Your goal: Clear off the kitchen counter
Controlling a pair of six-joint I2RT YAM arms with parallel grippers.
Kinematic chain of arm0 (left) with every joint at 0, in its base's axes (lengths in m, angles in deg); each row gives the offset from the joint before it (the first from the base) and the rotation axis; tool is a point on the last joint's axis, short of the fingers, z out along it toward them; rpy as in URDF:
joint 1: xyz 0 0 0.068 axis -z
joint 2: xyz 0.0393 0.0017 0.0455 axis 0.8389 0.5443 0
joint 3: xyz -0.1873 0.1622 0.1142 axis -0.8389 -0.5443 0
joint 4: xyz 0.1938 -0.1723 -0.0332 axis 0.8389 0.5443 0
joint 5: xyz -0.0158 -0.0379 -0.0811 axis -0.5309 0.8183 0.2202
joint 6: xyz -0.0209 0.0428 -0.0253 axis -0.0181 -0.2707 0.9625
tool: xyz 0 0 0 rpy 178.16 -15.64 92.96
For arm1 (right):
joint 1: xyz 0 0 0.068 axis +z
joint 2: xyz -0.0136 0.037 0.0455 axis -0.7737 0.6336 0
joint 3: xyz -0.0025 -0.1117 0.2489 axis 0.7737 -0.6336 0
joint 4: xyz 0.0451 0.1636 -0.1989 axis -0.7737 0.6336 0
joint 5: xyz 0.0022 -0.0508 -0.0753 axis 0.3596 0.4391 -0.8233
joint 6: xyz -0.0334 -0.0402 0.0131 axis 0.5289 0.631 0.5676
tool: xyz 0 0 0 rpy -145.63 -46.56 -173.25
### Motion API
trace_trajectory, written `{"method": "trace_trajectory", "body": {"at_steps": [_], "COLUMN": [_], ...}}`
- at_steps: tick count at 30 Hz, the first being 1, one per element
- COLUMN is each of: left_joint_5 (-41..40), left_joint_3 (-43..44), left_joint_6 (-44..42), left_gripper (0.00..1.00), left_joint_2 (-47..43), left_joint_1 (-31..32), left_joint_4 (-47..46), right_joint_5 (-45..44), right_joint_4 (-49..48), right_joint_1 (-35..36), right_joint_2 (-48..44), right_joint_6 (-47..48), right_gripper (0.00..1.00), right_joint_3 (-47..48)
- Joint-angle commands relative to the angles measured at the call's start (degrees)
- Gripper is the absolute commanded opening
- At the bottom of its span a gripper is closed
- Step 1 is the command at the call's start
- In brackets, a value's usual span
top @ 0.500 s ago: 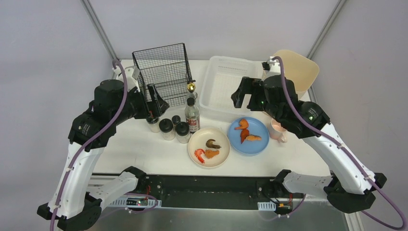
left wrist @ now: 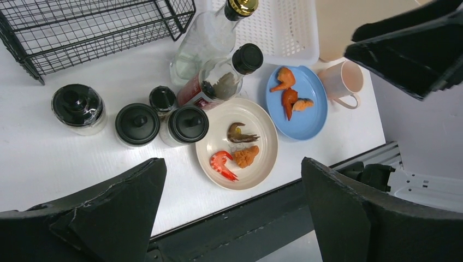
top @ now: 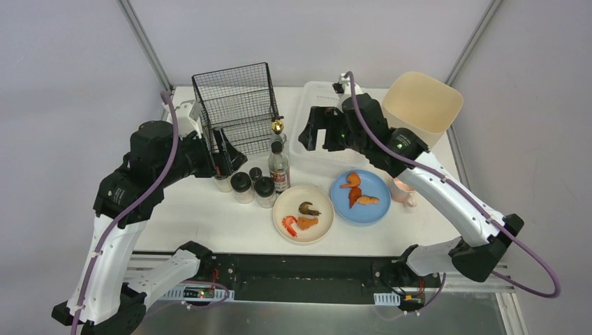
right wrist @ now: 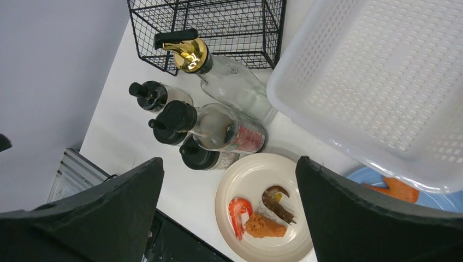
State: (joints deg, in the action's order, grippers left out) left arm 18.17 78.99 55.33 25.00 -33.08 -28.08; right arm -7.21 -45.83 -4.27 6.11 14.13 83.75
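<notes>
The white kitchen counter (top: 202,209) carries a cream plate (top: 302,213) with a shrimp and two other food bits, a blue plate (top: 360,197) with orange pieces, and a pink mug (top: 405,190). A black-capped sauce bottle (top: 278,167) and a gold-pump clear bottle (top: 278,131) stand behind several black-lidded jars (top: 242,185). My left gripper (top: 227,150) hovers open by the wire basket's front, above the jars (left wrist: 136,123). My right gripper (top: 317,136) hangs open over the near left part of the white slotted basket (right wrist: 377,82). Both hold nothing.
A black wire basket (top: 237,105) stands at the back left. The white slotted basket (top: 328,98) sits beside it, and a beige bin (top: 422,105) is at the back right corner. The counter's front edge (left wrist: 262,204) runs just below the cream plate (left wrist: 237,143).
My right arm has swung left and farther back, from over the basket's right side to its left part, uncovering the beige bin. The left arm shifted slightly.
</notes>
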Motion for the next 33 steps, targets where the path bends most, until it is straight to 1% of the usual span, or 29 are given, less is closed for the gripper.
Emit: {"method": "trace_trajectory", "body": {"at_steps": [1,8,11,12,16,22,26,29,33], "left_joint_5": [0.2,-1.0,2.1,3.7,8.0,5.5,1.9,-1.8,-8.0], "left_joint_3": [0.5,-1.9,-2.9,-3.2,-4.7,-6.0,-5.3,-4.0,-2.5], "left_joint_6": [-0.4,2.2,2.1,2.0,1.9,1.2,1.0,1.1,1.6], "left_gripper": [1.0,1.0,1.0,0.96,0.94,0.92,0.9,0.88,0.84], "left_joint_2": [-2.2,-2.0,0.2,1.2,6.4,10.7,14.1,16.3,19.0], "left_joint_1": [-0.1,-0.1,0.0,0.0,0.1,1.6,5.5,9.0,14.3], "left_joint_4": [-0.1,-0.2,-1.1,-1.9,-5.5,-9.8,-10.9,-11.1,-11.1], "right_joint_5": [1.1,-0.1,-1.5,-2.1,-6.7,-13.7,-16.2,-16.2,-14.1], "right_joint_4": [-6.3,-8.6,-8.4,-8.2,-6.0,-1.0,1.7,3.3,4.4], "right_joint_1": [0.5,1.5,1.6,1.7,1.7,1.6,1.6,1.7,1.7], "right_joint_2": [1.6,5.9,5.8,5.5,2.1,-5.2,-10.8,-14.7,-19.3], "right_joint_6": [1.4,1.5,0.8,0.3,-0.7,-2.6,-5.8,-7.9,-10.5], "right_gripper": [0.94,0.93,0.92,0.92,0.92,0.93,0.93,0.93,0.93], "right_joint_3": [2.6,2.9,1.9,1.4,-1.8,-9.6,-15.6,-19.4,-23.1]}}
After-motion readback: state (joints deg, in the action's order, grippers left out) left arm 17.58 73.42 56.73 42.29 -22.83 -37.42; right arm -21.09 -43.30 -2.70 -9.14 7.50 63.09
